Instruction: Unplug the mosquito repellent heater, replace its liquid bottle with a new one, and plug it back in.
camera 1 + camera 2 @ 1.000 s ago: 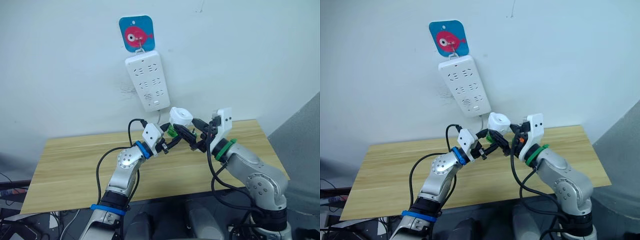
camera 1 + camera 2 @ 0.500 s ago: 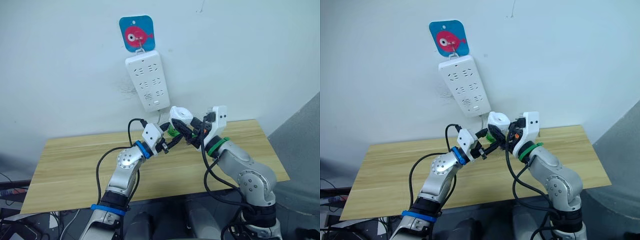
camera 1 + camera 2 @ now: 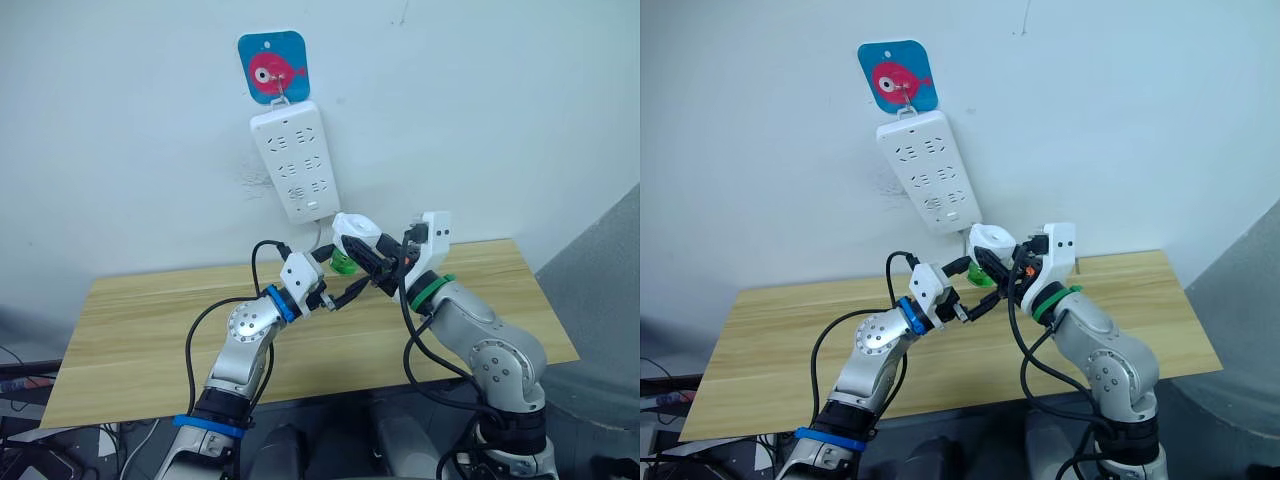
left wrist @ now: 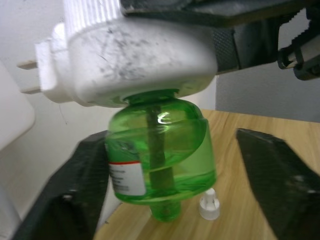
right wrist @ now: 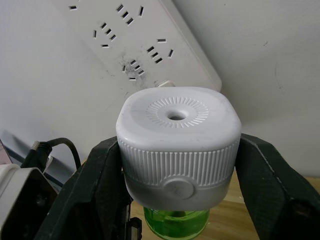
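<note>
With the right gripper clamped on the mosquito repellent heater just below the power strip and the left gripper spread around the green bottle, the heater should stay steady for re-plugging.

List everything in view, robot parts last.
heater: 1, white, held in the air below the power strip, prongs free
bottle: 1, green, screwed in under the heater
small cap: 1, white, on the table
power strip: 1, white, hanging on the wall
fish sign: 1, blue with pink fish, above the strip
table: 1, light wood, against the wall
right gripper: black fingers clamped on the heater's sides
left gripper: black fingers open, one on each side of the bottle
</note>
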`<state>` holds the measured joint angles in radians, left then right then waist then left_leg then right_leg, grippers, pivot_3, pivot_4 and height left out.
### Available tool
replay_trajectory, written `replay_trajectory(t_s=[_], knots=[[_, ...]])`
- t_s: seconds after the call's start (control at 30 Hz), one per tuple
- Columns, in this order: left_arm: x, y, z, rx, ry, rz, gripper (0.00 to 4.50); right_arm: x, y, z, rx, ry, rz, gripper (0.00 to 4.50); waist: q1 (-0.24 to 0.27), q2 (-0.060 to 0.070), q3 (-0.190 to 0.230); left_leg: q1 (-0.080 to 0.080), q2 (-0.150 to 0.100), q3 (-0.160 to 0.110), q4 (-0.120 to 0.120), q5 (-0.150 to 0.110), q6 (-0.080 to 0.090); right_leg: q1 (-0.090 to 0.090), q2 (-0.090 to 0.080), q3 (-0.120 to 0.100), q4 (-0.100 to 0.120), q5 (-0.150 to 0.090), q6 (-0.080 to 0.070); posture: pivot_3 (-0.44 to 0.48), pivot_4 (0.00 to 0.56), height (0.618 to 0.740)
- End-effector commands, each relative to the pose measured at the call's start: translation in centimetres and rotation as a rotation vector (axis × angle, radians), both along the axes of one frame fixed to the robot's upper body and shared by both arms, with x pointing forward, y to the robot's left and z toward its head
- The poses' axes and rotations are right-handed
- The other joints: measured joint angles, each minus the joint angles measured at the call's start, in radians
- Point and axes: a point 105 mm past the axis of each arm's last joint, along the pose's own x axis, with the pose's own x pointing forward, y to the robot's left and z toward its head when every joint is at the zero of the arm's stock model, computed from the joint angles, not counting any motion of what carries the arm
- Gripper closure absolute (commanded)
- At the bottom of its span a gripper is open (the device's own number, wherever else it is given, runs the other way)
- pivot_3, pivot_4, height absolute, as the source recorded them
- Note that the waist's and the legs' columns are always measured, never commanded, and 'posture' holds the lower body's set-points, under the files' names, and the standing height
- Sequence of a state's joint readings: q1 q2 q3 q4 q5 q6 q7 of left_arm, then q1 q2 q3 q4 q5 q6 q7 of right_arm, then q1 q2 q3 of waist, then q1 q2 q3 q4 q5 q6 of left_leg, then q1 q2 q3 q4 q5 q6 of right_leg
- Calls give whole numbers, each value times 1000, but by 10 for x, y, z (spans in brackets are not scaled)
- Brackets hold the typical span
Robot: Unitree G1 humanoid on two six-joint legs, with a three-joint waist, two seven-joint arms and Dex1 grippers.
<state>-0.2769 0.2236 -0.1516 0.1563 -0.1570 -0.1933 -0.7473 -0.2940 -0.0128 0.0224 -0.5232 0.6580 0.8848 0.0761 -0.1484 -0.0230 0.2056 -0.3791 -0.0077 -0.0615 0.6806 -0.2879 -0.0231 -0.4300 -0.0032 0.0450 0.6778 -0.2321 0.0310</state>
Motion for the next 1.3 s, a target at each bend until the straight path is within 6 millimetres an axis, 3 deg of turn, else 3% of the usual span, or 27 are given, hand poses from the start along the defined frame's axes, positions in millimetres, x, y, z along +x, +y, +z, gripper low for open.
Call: replay_trajectory(t_s=[0.03, 0.17, 0.33, 0.63, 1.0, 1.3], knots=[[-3, 18, 1, 8, 34, 38, 0, -1, -6, 21, 15, -96, -28, 1581, -2, 0, 0, 0, 0, 0, 0, 0, 0, 0, 0, 0, 0, 0, 0, -220, 170, 740], [-5, 45, 3, -1, 108, 102, 0, -1, -15, 27, -84, -186, -50, 1581, -2, 0, 0, -1, 0, -2, -1, 0, 0, 0, 0, -1, -1, 0, 0, -207, 174, 740], [-3, 83, 23, -59, 179, 175, 0, -9, -25, 33, -227, -293, -20, 1581, 3, 0, 0, -1, 0, -2, -1, 0, 0, 0, 0, -1, -1, -1, 1, -183, 174, 740], [25, 119, 60, -65, 149, 233, 0, -23, -25, 36, -334, -375, 54, 1581, 13, 0, 0, -1, -1, -1, -1, 0, 0, 0, 0, -3, -2, -1, 1, -153, 169, 740], [72, 105, 71, -74, 186, 135, 0, -33, -14, 37, -370, -410, 104, 1581, 12, 0, 0, -1, -1, -1, -1, 0, 0, 0, 0, -4, -4, 0, 0, -174, 166, 740], [81, 78, 89, -86, 175, -3, 0, -37, -15, 33, -388, -415, 104, 1581, 10, 0, 0, -2, -1, -2, -1, 0, 0, -1, 0, -4, -4, 0, 0, -195, 165, 740]])
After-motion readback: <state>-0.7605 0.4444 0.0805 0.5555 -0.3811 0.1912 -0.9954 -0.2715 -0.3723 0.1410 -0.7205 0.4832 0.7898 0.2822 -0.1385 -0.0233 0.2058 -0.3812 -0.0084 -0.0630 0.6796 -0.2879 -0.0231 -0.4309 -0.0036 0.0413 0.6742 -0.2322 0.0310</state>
